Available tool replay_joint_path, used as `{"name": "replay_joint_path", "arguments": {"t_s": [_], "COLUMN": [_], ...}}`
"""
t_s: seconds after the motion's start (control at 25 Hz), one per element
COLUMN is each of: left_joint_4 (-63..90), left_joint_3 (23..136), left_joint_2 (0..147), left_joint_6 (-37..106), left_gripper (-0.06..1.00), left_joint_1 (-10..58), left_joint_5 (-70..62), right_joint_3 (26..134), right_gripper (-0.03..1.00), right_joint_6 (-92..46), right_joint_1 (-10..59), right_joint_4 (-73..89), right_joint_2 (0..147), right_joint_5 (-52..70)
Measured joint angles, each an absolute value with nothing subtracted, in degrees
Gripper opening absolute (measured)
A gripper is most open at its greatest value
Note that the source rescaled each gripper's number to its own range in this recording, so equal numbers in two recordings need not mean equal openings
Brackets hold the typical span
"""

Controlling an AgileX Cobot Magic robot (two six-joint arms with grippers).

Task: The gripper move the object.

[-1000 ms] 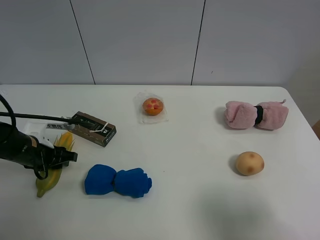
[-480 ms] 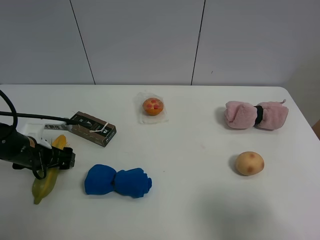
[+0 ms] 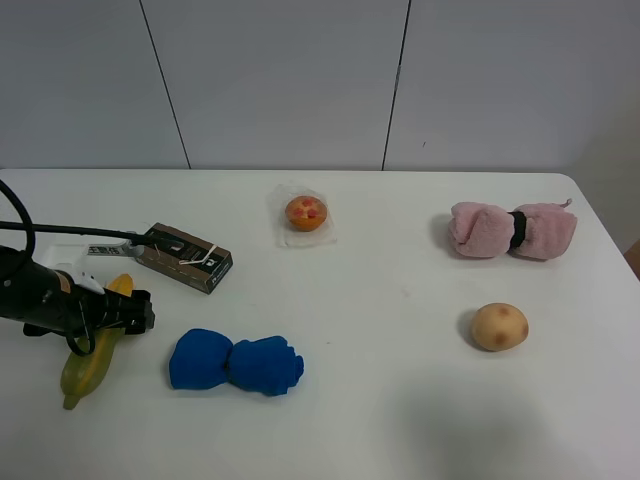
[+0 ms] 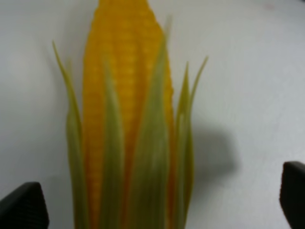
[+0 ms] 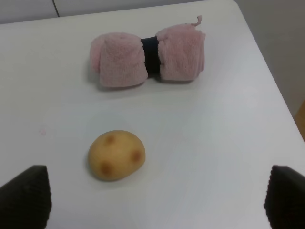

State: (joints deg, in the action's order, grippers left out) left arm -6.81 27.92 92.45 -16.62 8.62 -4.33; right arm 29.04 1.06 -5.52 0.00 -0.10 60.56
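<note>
Left gripper [image 4: 158,200] is seen with jaws spread wide, nothing clamped. Toy corn cob [image 4: 125,124] is framed between the tips, untouched, directly below; its long axis is aligned straight ahead of the tool. Right gripper [image 5: 155,198], also spread, is held well apart from it, facing the potato [image 5: 116,155].

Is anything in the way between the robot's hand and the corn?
No, nothing visible. The left gripper hangs right over the corn cob, its jaws open on either side of it, with only bare table around.
</note>
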Motion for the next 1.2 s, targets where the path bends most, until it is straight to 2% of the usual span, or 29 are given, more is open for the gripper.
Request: {"name": "replay_joint_path", "arguments": {"t_s": [0.64,0.92,1.08,1.2], "left_joint_4": [-6.92,-7.06,-7.06,-7.06], "left_joint_3": [31.48,35.32,36.99,42.11], "left_joint_2": [92.50,87.03,79.52,66.44], "left_joint_6": [-15.38,-9.58,-8.36,-7.64], "left_gripper": [0.99,0.99,0.99,0.99], "left_joint_1": [8.62,8.62,8.62,8.62], "left_joint_5": [-3.82,-15.22,-23.20,-33.37], "right_joint_3": [29.04,29.04,29.04,29.04], "right_gripper": [1.00,1.00,1.00,1.00], "right_joint_6": [1.06,1.06,1.06,1.06], "right_joint_1": [-5.52,-5.52,-5.52,-5.52], "right_joint_4": [0.00,0.00,0.00,0.00], "right_joint_2": [-0.10,-0.10,-0.10,-0.10], "right_joint_5": [60.56,60.56,60.56,60.56]}}
